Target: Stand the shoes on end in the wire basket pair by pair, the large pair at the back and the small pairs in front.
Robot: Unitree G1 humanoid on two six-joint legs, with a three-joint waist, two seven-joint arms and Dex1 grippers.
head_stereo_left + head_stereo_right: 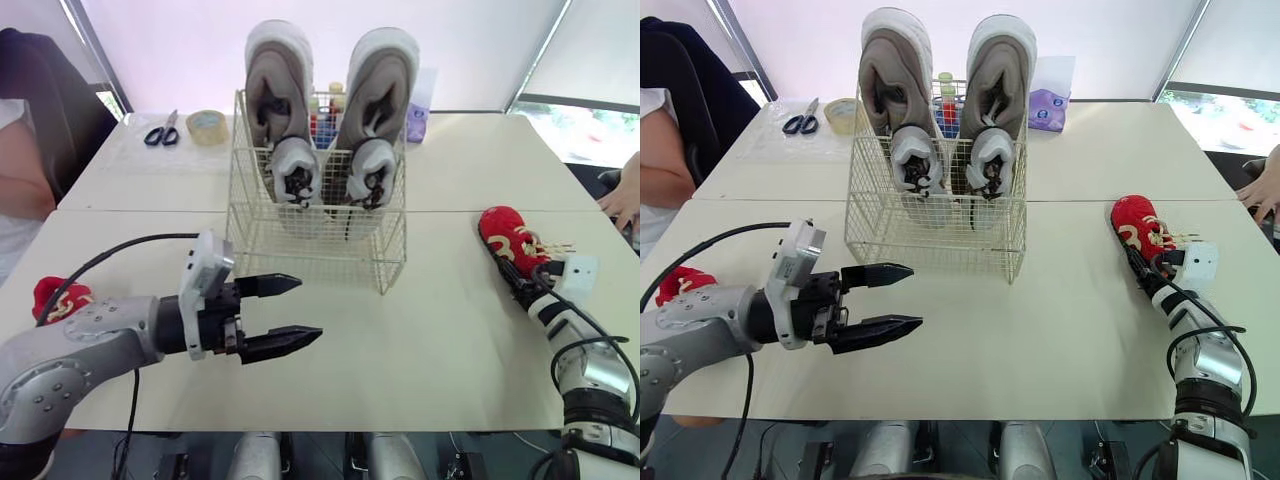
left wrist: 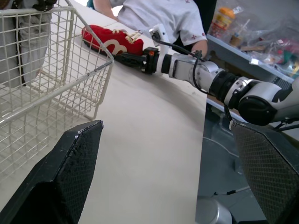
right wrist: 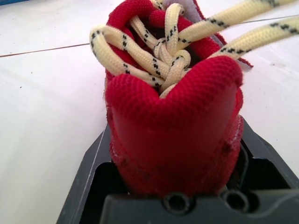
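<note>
My right pincer was closed on the heel end of the small red cloth shoe with cream laces. The shoe lay flat on the white table, far over on the right, with its toe pointing away from the pincer. The cream wire basket sat to the left of it. My left pincer hung open, close in front of the basket. A second red shoe lay by my left arm.

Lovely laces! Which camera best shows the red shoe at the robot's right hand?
Right wrist view: the red shoe, in the right gripper, shows close, laces plain. Other views show it small, on the table.
</note>
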